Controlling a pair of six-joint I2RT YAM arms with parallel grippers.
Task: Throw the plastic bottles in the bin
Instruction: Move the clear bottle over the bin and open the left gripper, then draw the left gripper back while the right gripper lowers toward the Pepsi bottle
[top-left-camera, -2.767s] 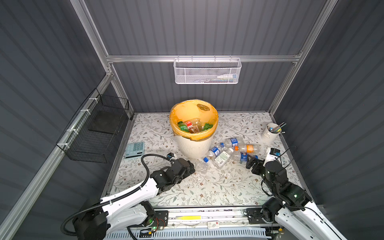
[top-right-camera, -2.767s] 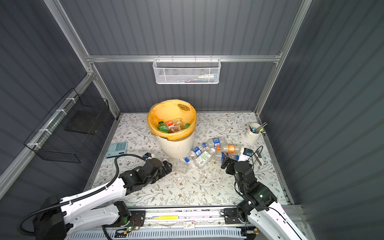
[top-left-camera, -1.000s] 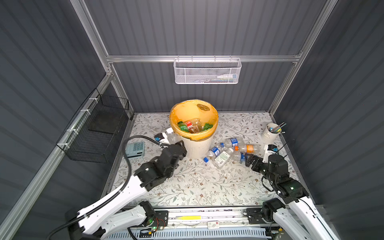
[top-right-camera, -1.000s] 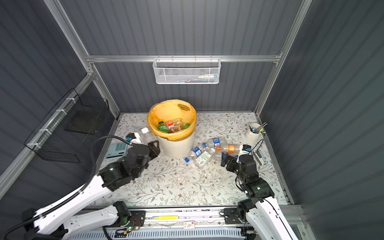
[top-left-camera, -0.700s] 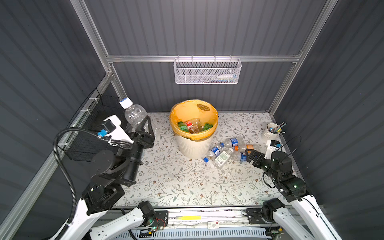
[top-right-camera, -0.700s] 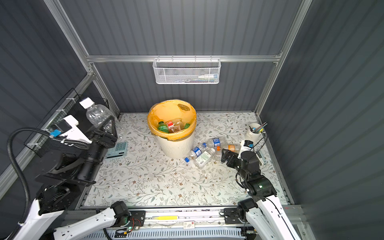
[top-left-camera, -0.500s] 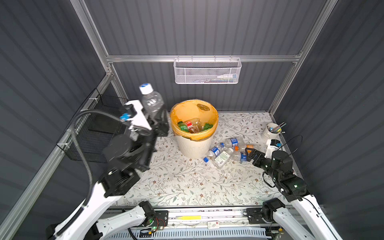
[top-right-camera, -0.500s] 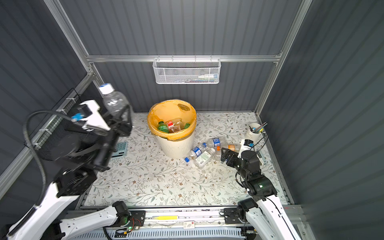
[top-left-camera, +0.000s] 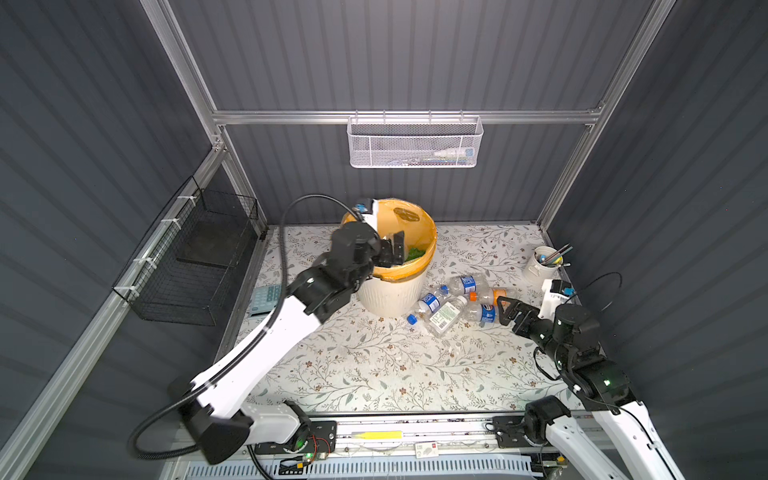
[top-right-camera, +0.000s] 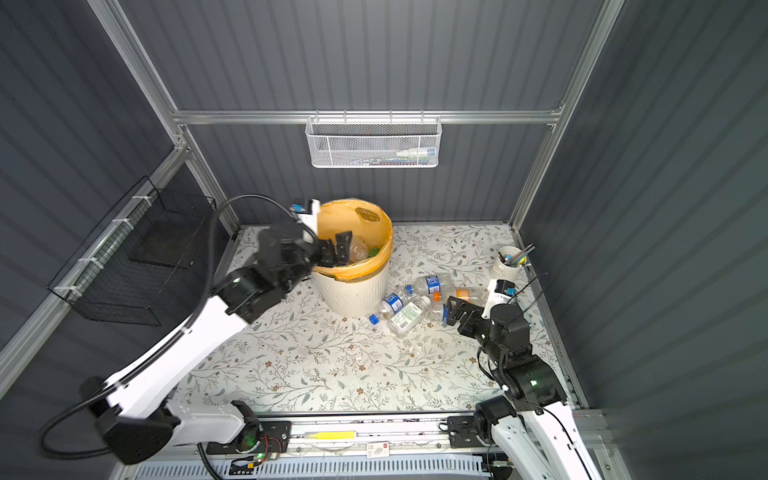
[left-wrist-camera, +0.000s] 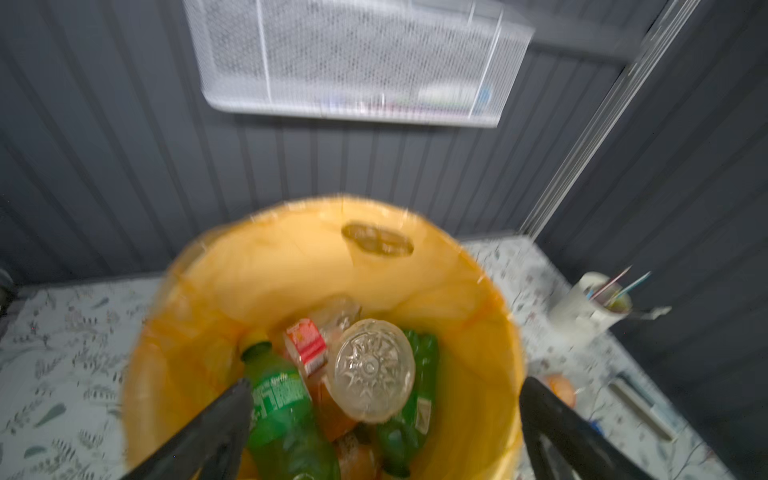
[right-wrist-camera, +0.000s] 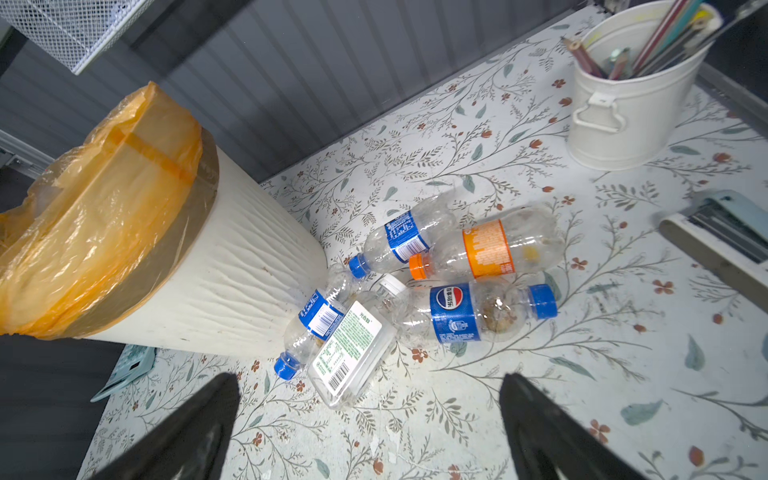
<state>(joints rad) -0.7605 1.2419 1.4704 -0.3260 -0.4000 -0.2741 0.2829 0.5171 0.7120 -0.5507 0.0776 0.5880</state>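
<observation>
The bin (top-left-camera: 390, 291), cream, ribbed and lined with an orange bag, stands at the back middle in both top views. My left gripper (top-right-camera: 336, 249) hangs open over its mouth. In the left wrist view a clear plastic bottle (left-wrist-camera: 370, 370) shows its base below the spread fingers (left-wrist-camera: 232, 411), touching neither. It is still dropping into the bin (left-wrist-camera: 291, 232). Several plastic bottles (right-wrist-camera: 457, 311) lie heaped on the table right of the bin (right-wrist-camera: 232, 270). My right gripper (right-wrist-camera: 370, 382) stands open and empty just short of the heap (top-left-camera: 457, 303).
A white cup of pens (top-left-camera: 544, 262) stands at the back right, with a flat grey tool (right-wrist-camera: 715, 232) near it. A white mesh basket (top-left-camera: 415, 143) hangs on the back wall and a black wire basket (top-left-camera: 195, 266) on the left wall. A teal calculator (top-left-camera: 264, 297) lies left of the bin.
My left arm swung the clear bottle up from the left of the bin and over its mouth, then opened; the bottle has left the jaws. The right gripper barely moved.
</observation>
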